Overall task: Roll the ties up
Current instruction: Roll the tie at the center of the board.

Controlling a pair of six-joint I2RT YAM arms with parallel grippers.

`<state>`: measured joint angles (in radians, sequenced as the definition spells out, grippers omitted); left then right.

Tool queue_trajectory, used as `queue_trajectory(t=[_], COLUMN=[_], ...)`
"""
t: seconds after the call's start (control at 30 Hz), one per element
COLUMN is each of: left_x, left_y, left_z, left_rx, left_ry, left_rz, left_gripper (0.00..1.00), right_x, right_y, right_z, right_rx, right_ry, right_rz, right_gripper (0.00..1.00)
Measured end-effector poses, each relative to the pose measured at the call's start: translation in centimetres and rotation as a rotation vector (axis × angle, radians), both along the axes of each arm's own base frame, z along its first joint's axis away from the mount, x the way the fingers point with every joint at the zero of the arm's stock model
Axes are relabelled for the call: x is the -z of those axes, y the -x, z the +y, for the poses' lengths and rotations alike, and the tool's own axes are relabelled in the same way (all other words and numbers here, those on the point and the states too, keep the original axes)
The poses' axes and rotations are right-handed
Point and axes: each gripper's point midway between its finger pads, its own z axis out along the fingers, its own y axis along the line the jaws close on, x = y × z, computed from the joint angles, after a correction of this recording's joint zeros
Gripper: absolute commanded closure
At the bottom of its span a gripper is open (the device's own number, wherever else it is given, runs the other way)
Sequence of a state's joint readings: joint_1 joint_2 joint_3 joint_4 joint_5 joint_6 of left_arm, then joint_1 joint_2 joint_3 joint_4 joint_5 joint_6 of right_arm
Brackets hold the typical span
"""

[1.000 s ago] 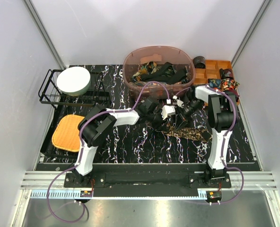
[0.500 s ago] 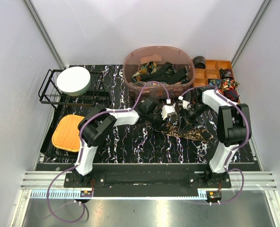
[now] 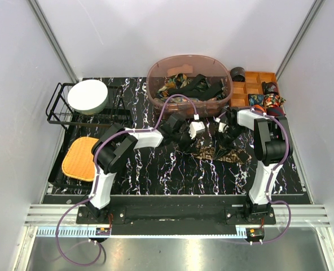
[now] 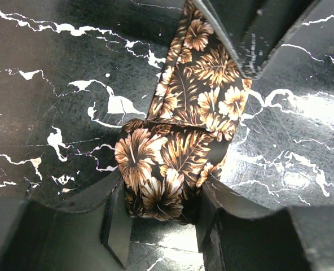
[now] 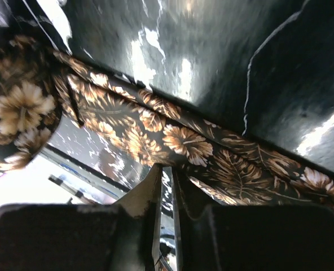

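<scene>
A brown floral tie [image 4: 181, 152] lies on the black marble table [image 3: 155, 175]. One end of it is rolled into a small coil [image 4: 155, 175]. My left gripper [image 4: 161, 197] is shut on that coil, one finger on each side. The unrolled length [image 3: 226, 154] runs to the right. My right gripper [image 5: 167, 172] pinches the flat strip [image 5: 184, 141] at its edge, its jaws nearly together. In the top view the left gripper [image 3: 184, 138] and the right gripper [image 3: 222, 141] stand close together at mid-table. More ties fill the bin [image 3: 189, 84].
The brown plastic bin [image 3: 155, 73] stands at the back centre. A wooden organiser [image 3: 243, 90] with rolled ties is at the back right. A wire rack [image 3: 57, 110] with a white bowl [image 3: 88, 96] is at the back left, an orange mat [image 3: 81, 158] in front of it.
The right arm swung its elbow out to the right and folded back in. Both grippers and the tie shifted slightly towards the bin. The left gripper kept hold of the coil.
</scene>
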<state>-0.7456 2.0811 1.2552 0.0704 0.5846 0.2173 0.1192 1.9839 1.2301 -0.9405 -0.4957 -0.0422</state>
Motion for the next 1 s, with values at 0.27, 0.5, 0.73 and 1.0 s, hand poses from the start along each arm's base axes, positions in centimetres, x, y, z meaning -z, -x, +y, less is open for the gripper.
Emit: queue_trajectory(t=[0.27, 0.5, 0.73, 1.0], left_x=[0.0, 0.0, 0.0, 0.0], left_y=[0.0, -0.1, -0.2, -0.2], left_z=[0.0, 0.0, 0.3, 0.3], left_rx=[-0.003, -0.003, -0.016, -0.017], left_ry=[0.014, 0.015, 0.011, 0.011], left_rz=[-0.009, -0.010, -0.022, -0.023], left_gripper=[1.00, 1.00, 1.00, 1.00], right_x=[-1.3, -5.1, -4.4, -1.9], right_y=[-1.3, -1.3, -0.9, -0.3], right_z=[1.5, 3.0, -0.4, -4.8], right_rx=[0.032, 0.078, 0.160, 0.216], right_ry=[-0.095, -0.203, -0.116, 0.021], right_rz=[-0.049, -0.110, -0.036, 0.045], right_gripper=[0.87, 0.87, 0.87, 0.85])
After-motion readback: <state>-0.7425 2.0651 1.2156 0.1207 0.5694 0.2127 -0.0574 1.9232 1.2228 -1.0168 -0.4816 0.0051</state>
